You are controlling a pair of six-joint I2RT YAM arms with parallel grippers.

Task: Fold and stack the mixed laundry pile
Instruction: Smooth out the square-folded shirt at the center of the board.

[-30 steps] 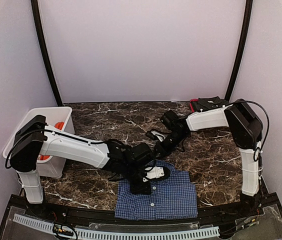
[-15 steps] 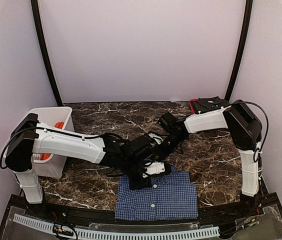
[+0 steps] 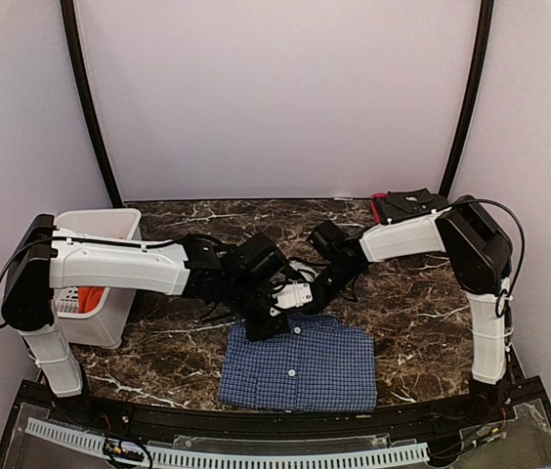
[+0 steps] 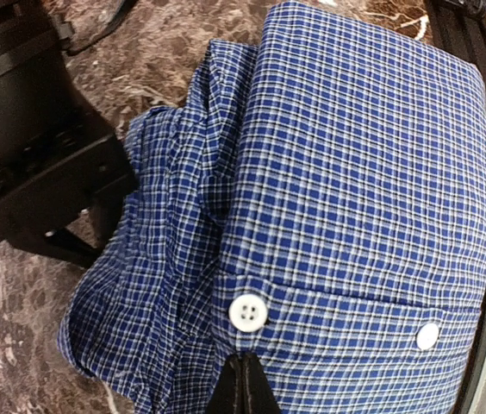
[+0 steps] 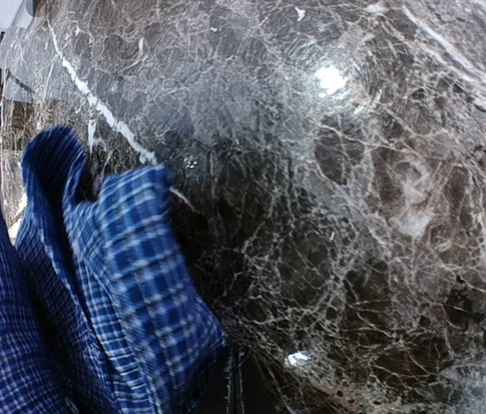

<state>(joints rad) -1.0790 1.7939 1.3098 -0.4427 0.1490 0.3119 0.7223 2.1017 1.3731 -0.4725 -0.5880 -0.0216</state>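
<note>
The blue-and-white checked shirt (image 3: pixel 297 366) lies folded flat near the table's front edge, button side up. My left gripper (image 3: pixel 268 327) is near the middle of its far edge. In the left wrist view that gripper (image 4: pixel 243 384) is shut, pinching the fabric just below a white button (image 4: pixel 248 311). My right gripper (image 3: pixel 320 296) is at the shirt's far edge. In the right wrist view its dark fingertips (image 5: pixel 239 390) are together, with a raised fold of the checked shirt (image 5: pixel 131 293) running into them. The orange-red shirt (image 3: pixel 90 296) is in the basket, mostly hidden.
The white slotted basket (image 3: pixel 109 227) stands at the left edge of the dark marble table (image 3: pixel 422 303). A black and red object (image 3: pixel 407 203) sits at the back right corner. The right arm's black wrist (image 4: pixel 36 164) is close beside the shirt.
The left gripper has shut on the shirt. The left gripper has moved away from the front edge, and the shirt has slid a little back and left with it.
</note>
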